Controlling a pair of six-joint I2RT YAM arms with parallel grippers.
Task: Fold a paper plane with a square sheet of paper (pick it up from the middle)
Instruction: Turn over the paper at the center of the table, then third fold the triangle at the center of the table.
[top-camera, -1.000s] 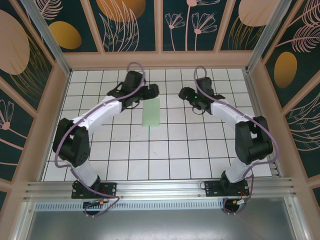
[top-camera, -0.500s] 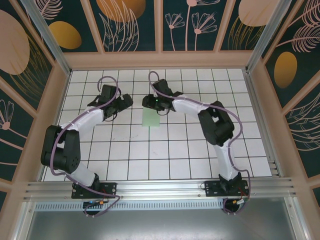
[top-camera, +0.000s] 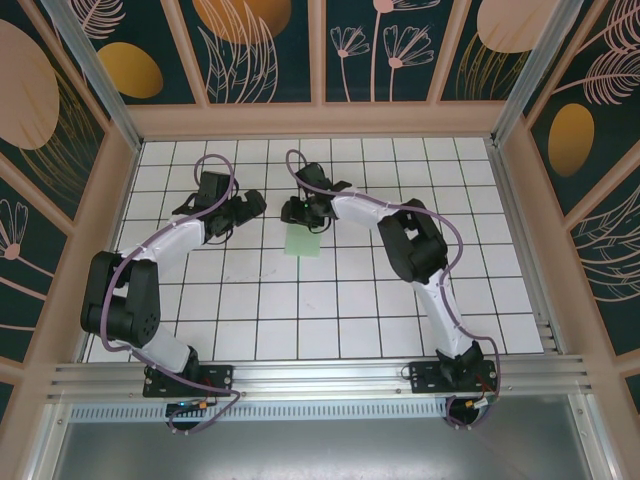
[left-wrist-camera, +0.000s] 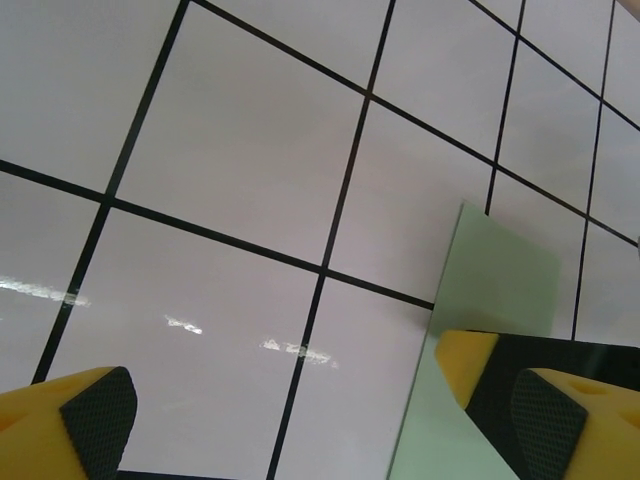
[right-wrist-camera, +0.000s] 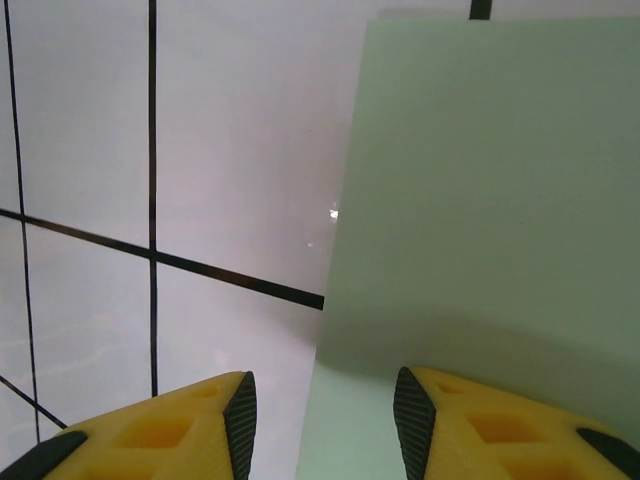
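Note:
The square sheet of paper (top-camera: 302, 242) lies flat on the white grid table (top-camera: 350, 300) as a narrow pale green rectangle. My right gripper (top-camera: 300, 212) hovers over its far end. In the right wrist view (right-wrist-camera: 325, 425) the jaws stand partly open, straddling the paper's (right-wrist-camera: 500, 180) left edge with nothing pinched. My left gripper (top-camera: 248, 207) sits about one tile left of the paper, wide open (left-wrist-camera: 320, 430) over bare tiles. The paper (left-wrist-camera: 500, 280) and a yellow finger of the right gripper (left-wrist-camera: 465, 360) show at the right of the left wrist view. No paper plane is in view.
Wooden frame walls (top-camera: 120, 190) close in the table on the left, far and right sides. An aluminium rail (top-camera: 320, 375) runs along the near edge by the arm bases. Open tiles lie between the paper and the rail.
The right arm swung from the right side across to the paper's far end and narrowed its jaws. The left gripper drew back leftward off the paper and opened wide.

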